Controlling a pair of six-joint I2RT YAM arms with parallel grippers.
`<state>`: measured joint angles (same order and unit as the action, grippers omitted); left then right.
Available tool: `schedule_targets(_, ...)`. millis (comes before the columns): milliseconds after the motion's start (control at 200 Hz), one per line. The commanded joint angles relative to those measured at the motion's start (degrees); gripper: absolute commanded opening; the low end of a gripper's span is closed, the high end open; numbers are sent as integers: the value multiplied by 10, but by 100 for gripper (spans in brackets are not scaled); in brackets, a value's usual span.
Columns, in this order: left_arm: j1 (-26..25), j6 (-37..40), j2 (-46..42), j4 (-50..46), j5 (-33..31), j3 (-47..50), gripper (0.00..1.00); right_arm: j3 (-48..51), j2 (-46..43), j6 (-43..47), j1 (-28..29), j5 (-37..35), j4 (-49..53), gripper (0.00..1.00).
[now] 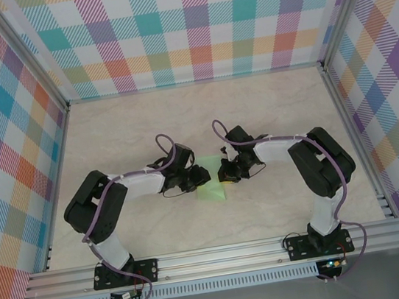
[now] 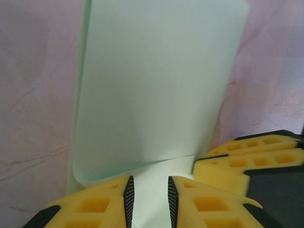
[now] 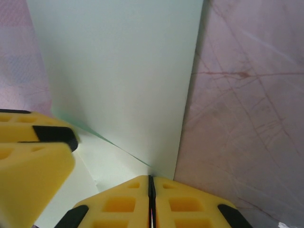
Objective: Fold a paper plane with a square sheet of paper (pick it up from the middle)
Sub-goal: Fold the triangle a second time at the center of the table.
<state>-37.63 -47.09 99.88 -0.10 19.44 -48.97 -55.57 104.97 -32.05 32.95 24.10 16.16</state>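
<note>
Marbled table, plaid walls; the square sheet of paper lies mid-table. Left wrist view: left gripper slightly parted above the half-raised sheet, grasping nothing. Right wrist view: right gripper clenched, pinching the sheet at its fold.

the square sheet of paper is thin, smooth, matt paper in a pale mint green, with a soft sheen where it bends. the table has a smooth, matt top with a marble look, pale beige with fine reddish veins. the fingers of the left gripper are yellow moulded plastic, a little matt, and their inner pads are black and ribbed, like rubber. the right gripper has the same yellow plastic. the arms have black and white plastic shells, slightly glossy. the cables have a smooth purple sheath. the frame rails are brushed, silvery metal. the walls carry a matt checked print, like cloth.
</note>
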Motion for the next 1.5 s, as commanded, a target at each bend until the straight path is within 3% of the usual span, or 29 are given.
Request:
schedule_targets(0, 2, 3, 7, -29, -13, -12, 28, 13, 46, 15, 2, -54, 23, 10)
schedule_targets(140, 11, -6, 10, -93, -86, -16, 27, 14, 47, 17, 3, -57, 25, 10)
schedule_targets(420, 19, -19, -26, -137, -147, -16, 28, 14, 50, 17, 2, -61, 26, 10)
schedule_targets(575, 19, 2, -58, -133, -125, -27, 30, 13, 50, 18, 2, -60, 25, 10)
schedule_targets(700, 15, 14, -68, -99, -66, -28, 30, 13, 52, 17, 3, -60, 24, 10)
schedule_targets(1080, -4, -3, -35, -34, 13, -10, 17, 11, 51, 15, 2, -56, 23, 10)
schedule_targets(1495, -8, -4, -1, -9, 7, 2, 16, 6, 47, 13, 2, -41, 19, 10)
